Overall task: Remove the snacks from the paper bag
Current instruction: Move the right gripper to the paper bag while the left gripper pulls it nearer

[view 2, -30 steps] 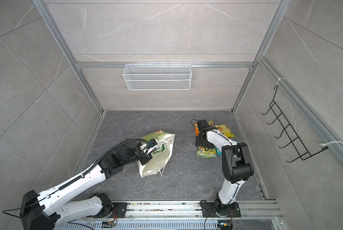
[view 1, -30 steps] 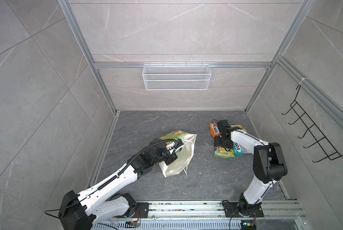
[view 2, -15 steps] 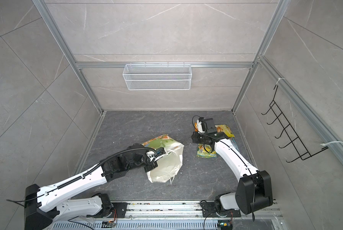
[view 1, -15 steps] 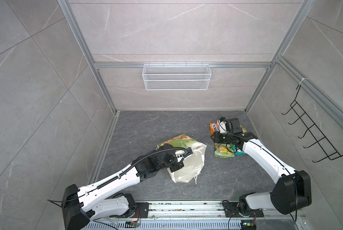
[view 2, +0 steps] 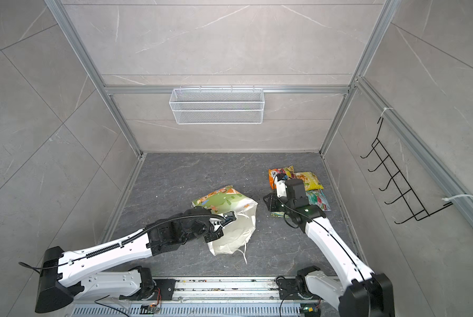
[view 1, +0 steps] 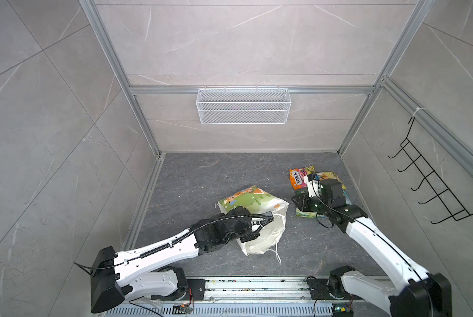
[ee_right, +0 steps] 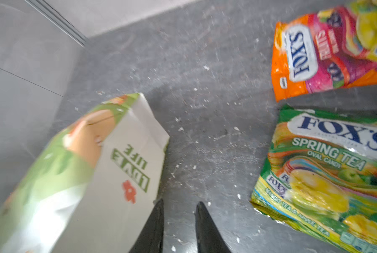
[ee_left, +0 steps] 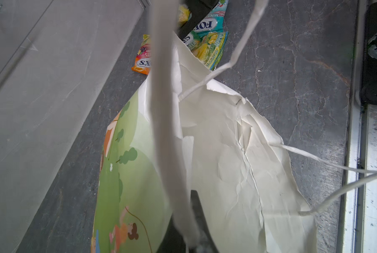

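The paper bag (view 1: 254, 199) (view 2: 224, 200) lies tilted on the floor, green print up, with "LOVE LIFE" on its side (ee_right: 117, 175). My left gripper (view 1: 258, 232) (ee_left: 189, 221) is shut on a white strip of the bag at its crumpled mouth (ee_left: 227, 153). Snacks lie at the right: an orange pouch (view 1: 298, 177) (ee_right: 327, 50), a green-yellow pouch (view 1: 308, 214) (ee_right: 327, 170), a yellow pouch (view 2: 310, 179) and a teal pouch (view 2: 319, 200). My right gripper (view 1: 294, 197) (ee_right: 178, 203) hovers between bag and pouches. Its jaws stand narrowly apart with nothing between them. Whatever the bag holds is hidden.
A white wire basket (view 1: 243, 109) hangs on the back wall. A black hook rack (view 1: 433, 186) is fixed to the right wall. The arms' mounting rail (view 1: 257, 285) runs along the front edge. Loose cord handles (view 1: 277, 254) trail from the bag toward the rail.
My left gripper dragged the bag right and toward the front. My right gripper left the pouch pile, swung toward the bag, and its jaws narrowed.
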### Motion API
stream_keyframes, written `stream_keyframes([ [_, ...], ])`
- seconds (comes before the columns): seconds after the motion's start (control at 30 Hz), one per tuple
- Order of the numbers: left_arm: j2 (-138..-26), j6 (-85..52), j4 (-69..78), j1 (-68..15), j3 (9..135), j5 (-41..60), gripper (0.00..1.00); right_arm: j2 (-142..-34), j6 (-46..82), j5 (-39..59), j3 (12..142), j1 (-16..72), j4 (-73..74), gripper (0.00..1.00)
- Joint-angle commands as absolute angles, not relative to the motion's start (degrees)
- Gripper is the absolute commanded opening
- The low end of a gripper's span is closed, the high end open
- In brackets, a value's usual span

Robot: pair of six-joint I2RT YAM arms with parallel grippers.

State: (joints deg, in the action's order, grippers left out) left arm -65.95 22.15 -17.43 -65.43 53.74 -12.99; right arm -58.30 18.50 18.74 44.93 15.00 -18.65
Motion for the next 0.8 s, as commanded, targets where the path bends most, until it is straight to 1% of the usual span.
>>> stream_keyframes([
  [0.0, -65.4, 23.9, -12.3, -65.1, 54.2, -14.7, 0.0, -48.8, 19.7, 25.9, 41.5, 15.7, -13.7, 0.24],
  [0.03, -65.2, 23.9, -11.6, -65.0, 53.9, -14.8, 0.0, -46.3, 20.3, 27.2, 40.5, 15.9, -13.2, 0.18],
  [0.07, -65.0, 24.0, -10.8, -64.8, 53.5, -14.8, 0.0, -43.7, 21.4, 28.6, 39.1, 16.1, -12.1, 0.08],
  [0.1, -64.9, 24.0, -10.2, -64.7, 53.3, -14.8, 0.0, -41.4, 23.0, 30.3, 37.4, 16.5, -10.1, 0.04],
  [0.2, -64.4, 24.1, -9.5, -64.1, 53.0, -14.1, 0.0, -36.9, 27.8, 33.4, 31.5, 18.9, -1.7, 0.04],
  [0.27, -63.9, 24.0, -9.0, -63.8, 52.9, -13.5, 0.0, -35.1, 29.2, 32.2, 28.1, 21.7, 2.6, 0.06],
  [0.33, -63.8, 23.9, -8.7, -63.7, 52.8, -13.3, 0.0, -35.2, 27.7, 29.0, 26.6, 24.9, 3.1, 0.06],
  [0.47, -64.8, 23.7, -10.4, -63.6, 54.2, -12.9, 0.0, -39.8, 22.7, 23.5, 28.3, 33.7, 2.4, 0.04],
  [0.6, -64.7, 23.5, -9.7, -63.6, 53.7, -12.9, 0.0, -49.0, 18.0, 14.3, 32.7, 43.7, 2.0, 0.04],
  [0.7, -64.5, 23.3, -9.1, -63.6, 53.3, -13.4, 0.0, -57.8, 16.8, 4.4, 35.5, 50.8, 4.4, 0.0],
  [0.77, -64.2, 23.4, -8.8, -63.6, 53.0, -13.7, 0.0, -63.5, 19.4, -3.9, 35.1, 53.2, 8.7, 0.0],
])
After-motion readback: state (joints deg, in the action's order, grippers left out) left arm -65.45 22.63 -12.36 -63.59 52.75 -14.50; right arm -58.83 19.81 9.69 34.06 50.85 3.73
